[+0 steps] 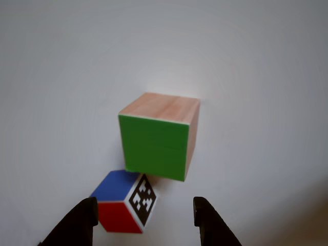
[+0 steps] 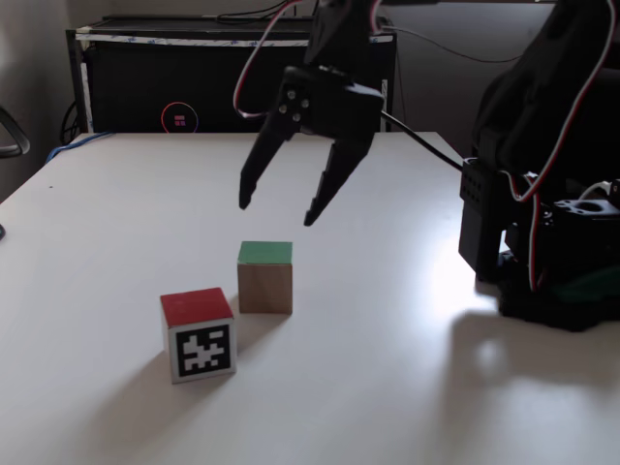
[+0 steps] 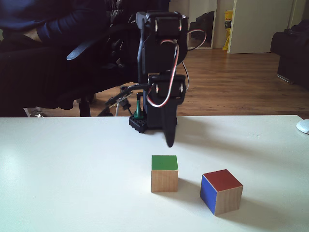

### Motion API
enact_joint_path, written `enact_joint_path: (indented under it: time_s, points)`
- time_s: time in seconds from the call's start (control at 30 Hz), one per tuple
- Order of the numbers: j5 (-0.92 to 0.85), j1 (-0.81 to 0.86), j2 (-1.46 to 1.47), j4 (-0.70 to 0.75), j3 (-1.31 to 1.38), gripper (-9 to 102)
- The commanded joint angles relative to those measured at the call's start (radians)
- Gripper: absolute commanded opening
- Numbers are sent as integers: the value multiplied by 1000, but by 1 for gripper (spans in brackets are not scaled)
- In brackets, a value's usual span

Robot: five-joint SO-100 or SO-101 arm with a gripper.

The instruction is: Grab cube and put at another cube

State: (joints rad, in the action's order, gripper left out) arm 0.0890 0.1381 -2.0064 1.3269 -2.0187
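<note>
My gripper (image 2: 276, 213) spread open above a plain white desk (image 2: 407, 387) — wooden cube (image 2: 264, 277), blue-and-red cube (image 2: 199, 334) beside it — wood floor (image 3: 231, 82) behind.

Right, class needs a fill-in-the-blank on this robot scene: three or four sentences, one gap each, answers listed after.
1. The top face of the wooden cube is coloured ____.
2. The end effector hangs above the table with its jaws ____.
3. In a fixed view, the smaller cube shows a black-and-white marker below its ____ top face.
4. The end effector holds ____.

Answers: green; open; red; nothing
</note>
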Motion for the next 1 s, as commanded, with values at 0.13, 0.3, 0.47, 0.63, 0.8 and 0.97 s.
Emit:
enact_joint_path:
  time_s: [0.13, 0.3, 0.47, 0.63, 0.8, 0.97]
  points:
    - [37, 20, 66, -6, 54, 30]
    - [40, 29, 149, -49, 60, 31]
    - [60, 28, 221, -74, 84, 31]
    - [83, 14, 288, -109, 95, 31]
    - [103, 0, 373, -127, 115, 31]
    - [118, -6, 433, -156, 127, 31]
